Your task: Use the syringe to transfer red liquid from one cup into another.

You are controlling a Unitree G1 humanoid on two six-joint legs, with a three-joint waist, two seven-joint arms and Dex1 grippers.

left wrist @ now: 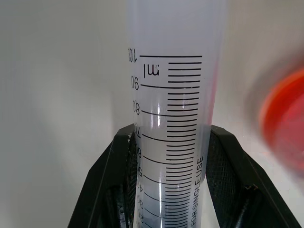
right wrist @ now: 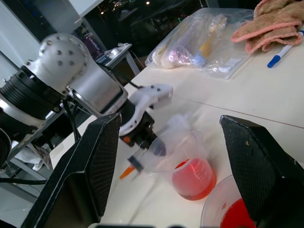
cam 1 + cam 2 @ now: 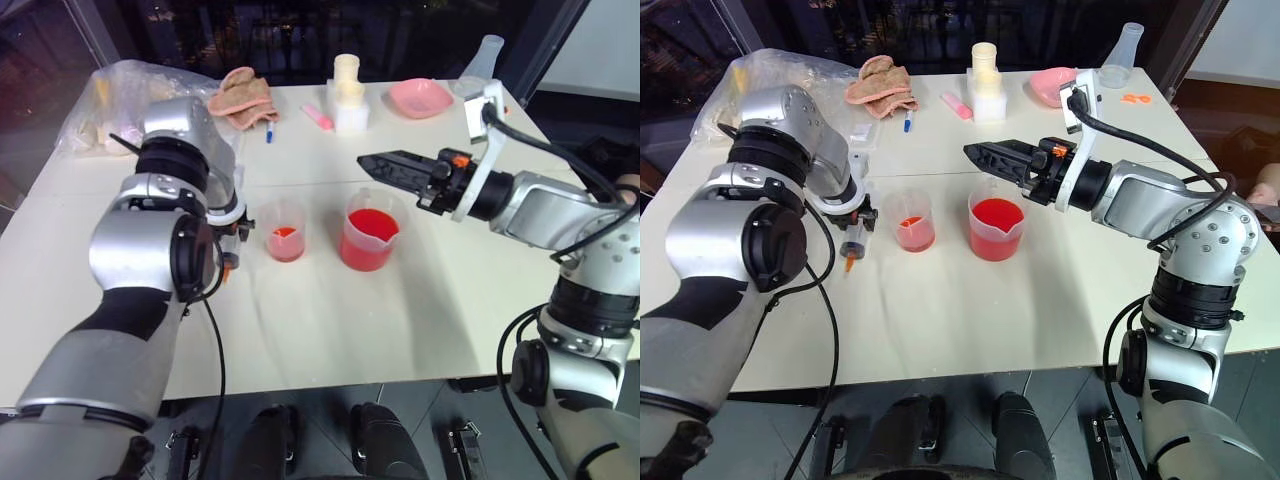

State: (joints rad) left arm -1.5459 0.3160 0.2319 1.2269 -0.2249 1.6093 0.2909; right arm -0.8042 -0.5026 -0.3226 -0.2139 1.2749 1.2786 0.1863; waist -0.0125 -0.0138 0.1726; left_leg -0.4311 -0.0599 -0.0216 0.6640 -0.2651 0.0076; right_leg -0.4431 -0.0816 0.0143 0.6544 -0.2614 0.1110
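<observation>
Left fingers [image 1: 109, 185]: closed on the clear barrel of the syringe [image 1: 173, 95], one black pad on each side, printed scale between them.
Left gripper [image 3: 855, 232]: at the left side of the table [image 3: 970, 320], pointing steeply down, just left of the smaller beaker [image 3: 912, 222].
Syringe: tilted well over toward level in the grip, orange tip [image 3: 848, 265] lowest and close to the table top; touching the table or not, cannot tell.
Right fingers [image 2: 97, 156]: spread wide, holding nothing.
Right gripper [image 3: 985, 155]: level, pointing left, above and slightly beyond the larger beaker [image 3: 995, 228], not touching it.
Red liquid [image 3: 996, 215]: fills the lower half of the larger beaker; a shallow layer also in the smaller beaker.
Beakers: side by side at the middle of the table, smaller one on the left, close but apart.
Around, far side: crumpled plastic bag [image 3: 110, 95] at far left, brownish cloth [image 3: 880, 85], blue pen [image 3: 907, 122], pink marker [image 3: 957, 106], white block with a cream cylinder [image 3: 985, 75], pink dish [image 3: 420, 97], clear flask [image 3: 1123, 52] at far right.
In the way: smaller beaker directly right of the syringe tip, between it and the larger beaker.
</observation>
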